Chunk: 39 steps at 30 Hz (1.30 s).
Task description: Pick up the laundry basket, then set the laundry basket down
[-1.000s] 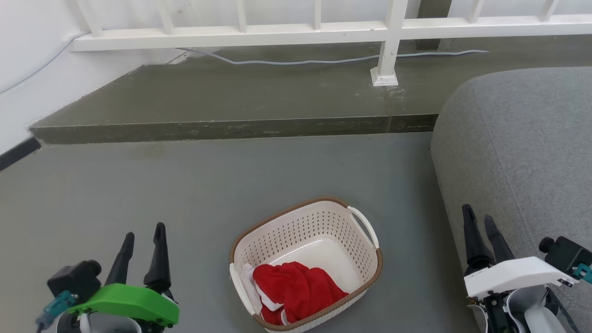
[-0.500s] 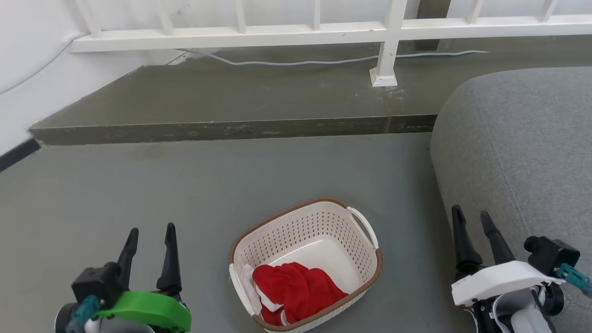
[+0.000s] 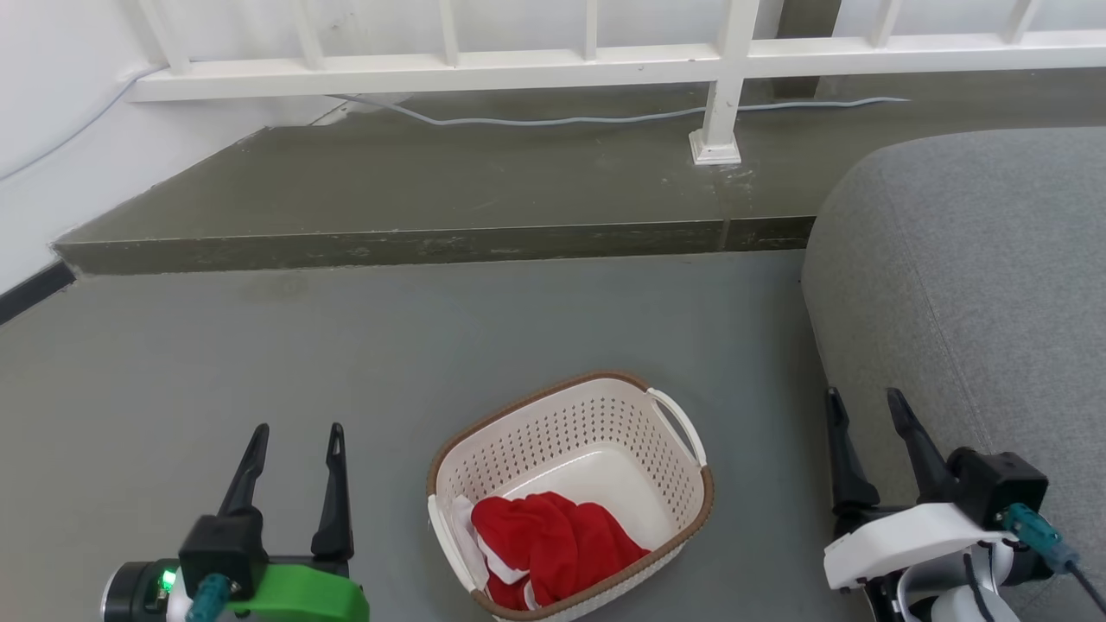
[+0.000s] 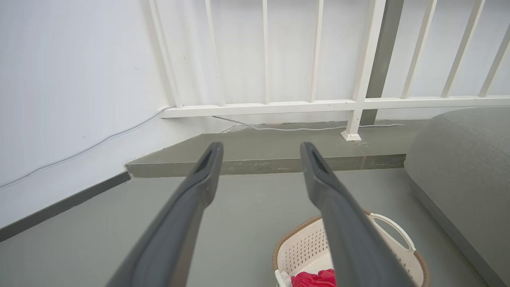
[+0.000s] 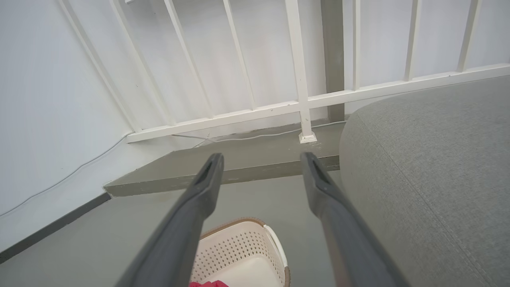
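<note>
Entry: a cream-white, rounded-rectangular plastic laundry basket with perforated walls and a brown woven-look rim is noted on the grey floor. It lies between the two tools and just left of a grey fabric sofa. A red cloth is bunched in its near-left end.

Long axis: judged diagonal, from near-left to far-right, with a white handle at each end: the near-left handle and the far-right handle.

The left tool is held with fingers spread wide and nothing between them; the basket lies to its right. The right tool is likewise parted wide and empty; the basket lies to its left. The basket is touched by neither tool, and each is well apart from it.

The near-left handle is faced by the left tool and the far-right handle by the right tool, at distances judged about equal. In both wrist views the basket is seen low, beneath the fingers, but no further reach to the handles is judged necessary. The basket is already set down, and the tools are being drawn back.
</note>
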### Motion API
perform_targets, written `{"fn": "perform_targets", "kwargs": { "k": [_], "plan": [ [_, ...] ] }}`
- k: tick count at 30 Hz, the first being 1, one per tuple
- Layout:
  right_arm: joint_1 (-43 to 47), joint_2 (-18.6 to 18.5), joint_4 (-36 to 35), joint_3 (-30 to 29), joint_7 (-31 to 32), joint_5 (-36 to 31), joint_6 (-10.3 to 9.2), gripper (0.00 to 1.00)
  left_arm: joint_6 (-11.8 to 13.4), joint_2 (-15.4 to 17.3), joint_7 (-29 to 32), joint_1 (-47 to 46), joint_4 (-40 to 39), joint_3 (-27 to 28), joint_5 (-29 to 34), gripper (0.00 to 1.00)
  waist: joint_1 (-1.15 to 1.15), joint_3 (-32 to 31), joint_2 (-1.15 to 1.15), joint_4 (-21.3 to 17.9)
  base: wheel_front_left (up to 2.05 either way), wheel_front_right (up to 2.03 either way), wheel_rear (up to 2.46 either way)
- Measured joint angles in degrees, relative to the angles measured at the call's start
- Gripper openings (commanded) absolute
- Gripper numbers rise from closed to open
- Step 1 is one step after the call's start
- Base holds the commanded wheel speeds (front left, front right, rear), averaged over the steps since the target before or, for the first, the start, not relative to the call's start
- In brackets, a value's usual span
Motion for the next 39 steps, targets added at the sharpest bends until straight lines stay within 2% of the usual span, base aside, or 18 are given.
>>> {"fn": "perform_targets", "kwargs": {
  "k": [12,39],
  "plan": [
    [0.98,0.04,-1.99,1.65,-2.12,-10.27,-1.45,1.00,1.45,0.13,-2.50,0.77,-1.27,-1.13,8.04,1.00,0.00,0.25,0.00,-0.16,0.00,0.00,0.00],
    [0.99,0.05,-2.32,1.74,-2.22,-10.60,-1.46,1.00,0.94,0.12,-2.66,0.94,-0.18,-0.03,7.13,1.00,0.00,0.51,0.00,-0.19,0.00,0.00,0.00]
  ]
}}
